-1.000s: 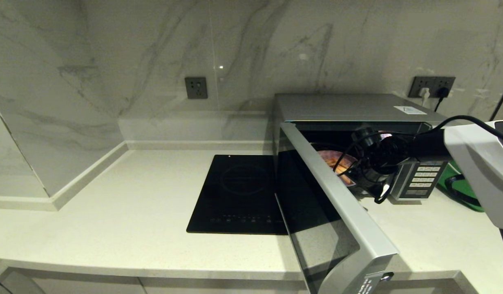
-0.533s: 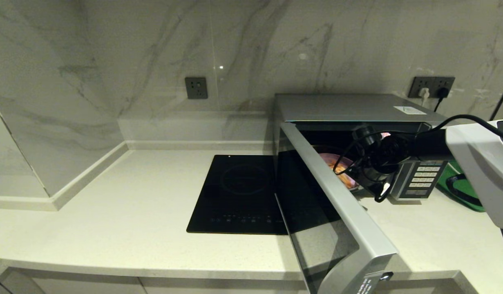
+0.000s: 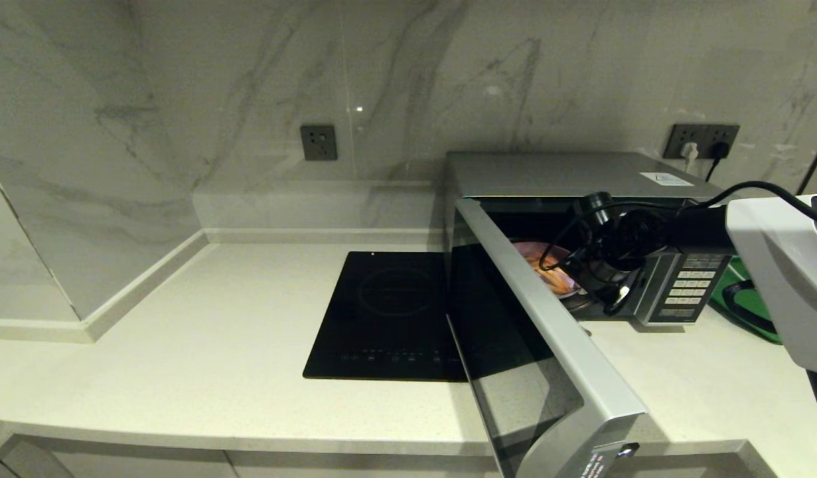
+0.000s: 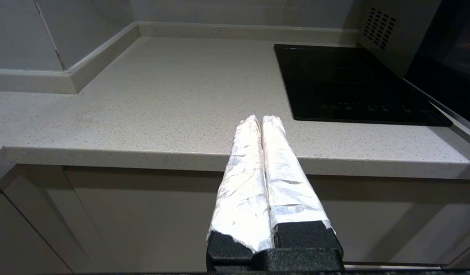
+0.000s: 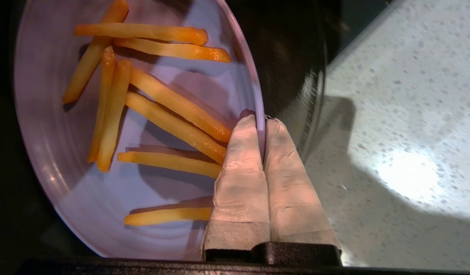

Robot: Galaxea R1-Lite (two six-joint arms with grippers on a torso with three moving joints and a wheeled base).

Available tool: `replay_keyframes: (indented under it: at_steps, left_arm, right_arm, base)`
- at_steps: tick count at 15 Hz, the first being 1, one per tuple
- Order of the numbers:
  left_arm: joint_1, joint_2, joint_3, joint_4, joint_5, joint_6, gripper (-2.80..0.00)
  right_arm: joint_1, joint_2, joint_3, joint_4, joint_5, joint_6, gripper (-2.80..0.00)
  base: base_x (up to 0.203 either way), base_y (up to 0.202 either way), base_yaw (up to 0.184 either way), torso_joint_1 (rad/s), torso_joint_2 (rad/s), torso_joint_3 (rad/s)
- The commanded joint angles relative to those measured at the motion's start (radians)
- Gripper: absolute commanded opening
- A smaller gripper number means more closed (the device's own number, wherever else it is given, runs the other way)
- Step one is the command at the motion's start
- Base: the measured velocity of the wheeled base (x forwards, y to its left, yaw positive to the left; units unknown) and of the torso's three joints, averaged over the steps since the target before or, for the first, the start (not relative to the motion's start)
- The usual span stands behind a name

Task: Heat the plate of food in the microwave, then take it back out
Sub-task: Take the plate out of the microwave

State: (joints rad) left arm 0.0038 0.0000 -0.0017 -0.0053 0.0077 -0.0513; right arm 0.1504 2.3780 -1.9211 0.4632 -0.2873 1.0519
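Note:
The silver-grey microwave (image 3: 567,174) stands at the right of the counter with its dark glass door (image 3: 534,345) swung wide open toward me. The pale lilac plate of food (image 5: 47,76) carries several orange fry sticks (image 5: 173,107). My right gripper (image 5: 262,122) is shut on the plate's rim and holds it at the cavity's mouth. In the head view the plate (image 3: 537,253) shows partly, behind the door's edge and my right wrist (image 3: 624,242). My left gripper (image 4: 259,119) is shut and empty, parked low before the counter's front edge.
A flat black induction hob (image 3: 388,318) lies left of the microwave. A green tray (image 3: 746,299) sits to the right of the button panel (image 3: 690,285). Marble walls close the back and left. Bare counter (image 3: 182,345) spreads to the left.
My right arm has moved only slightly, and its gripper has closed on the plate's rim in the microwave's opening. The door and the left arm have not moved.

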Motion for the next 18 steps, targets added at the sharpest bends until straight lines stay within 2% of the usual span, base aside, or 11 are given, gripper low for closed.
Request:
replay_keyframes:
  at_steps: [1,12,18]
  left_arm:
    - [0.001,0.000,0.000,-0.001,0.000,-0.001,-2.80]
    - [0.001,0.000,0.000,-0.001,0.000,-0.001,-2.80]
    - [0.001,-0.001,0.000,-0.001,0.000,-0.001,-2.80]
  right_arm:
    - [0.001,0.013,-0.029,0.000,-0.001,0.008,-2.80]
    - [-0.004,-0.020,-0.029,0.003,-0.001,0.025,-2.80]
    - [-0.028,-0.125,0.069,0.003,0.018,0.026,-2.80]
  base:
    - [0.000,0.000,0.000,0.000,0.00,0.000]
    - [0.000,0.000,0.000,0.000,0.00,0.000]
    - [0.000,0.000,0.000,0.000,0.00,0.000]
